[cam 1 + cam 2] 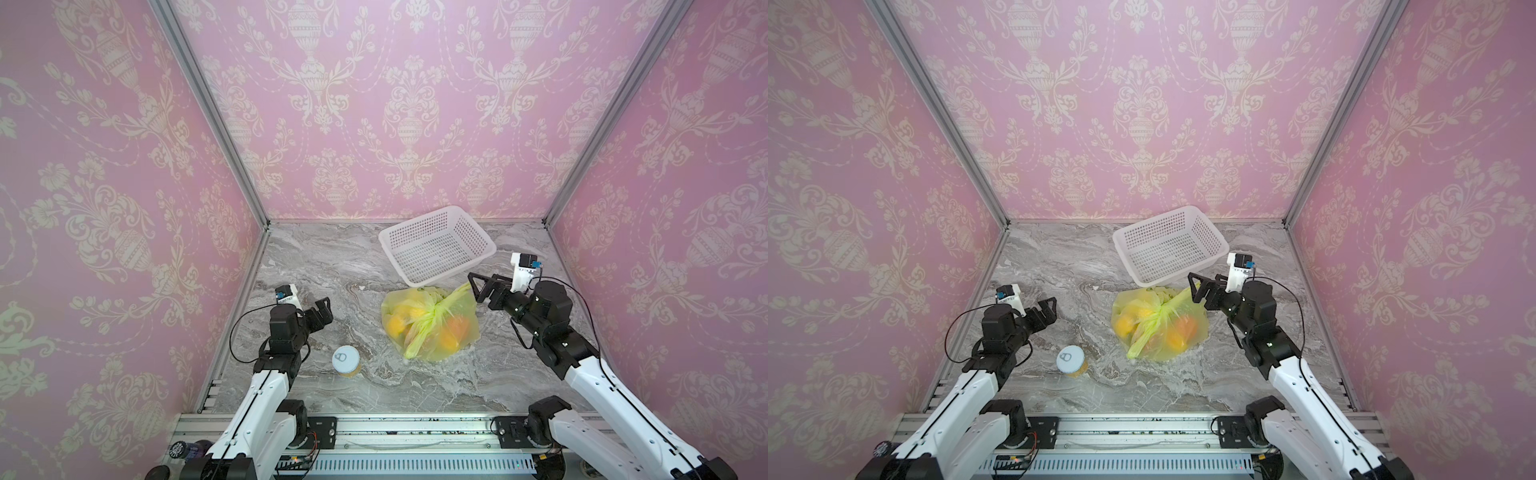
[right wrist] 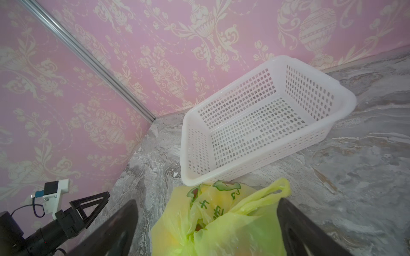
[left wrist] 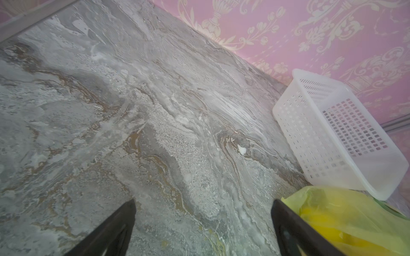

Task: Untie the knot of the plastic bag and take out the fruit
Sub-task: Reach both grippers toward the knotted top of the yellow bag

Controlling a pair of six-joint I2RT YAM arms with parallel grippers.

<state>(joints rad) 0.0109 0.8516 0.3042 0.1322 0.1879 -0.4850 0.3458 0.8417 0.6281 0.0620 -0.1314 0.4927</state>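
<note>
The yellow-green plastic bag (image 1: pixel 430 328) (image 1: pixel 1156 332) lies tied on the marble table, just in front of the basket. Its knot (image 1: pixel 436 312) (image 1: pixel 1163 312) sits on top, with one handle loop (image 2: pixel 273 190) sticking out toward the right arm. Yellow fruit (image 1: pixel 395 324) and orange fruit (image 1: pixel 457 325) show through the film. My right gripper (image 1: pixel 476 286) (image 1: pixel 1196 286) (image 2: pixel 208 200) hovers open at the bag's far right corner, its jaws well above the table and holding nothing. My left gripper (image 1: pixel 324 307) (image 1: pixel 1050 307) (image 3: pixel 204 201) is open over bare table left of the bag (image 3: pixel 343 212).
A white perforated basket (image 1: pixel 392 257) (image 1: pixel 1126 259) (image 3: pixel 299 133) (image 2: pixel 184 155) stands empty behind the bag, touching it. A round can with a white pull-tab lid (image 1: pixel 345 360) (image 1: pixel 1071 360) stands near the left arm. Pink papered walls close the table on three sides.
</note>
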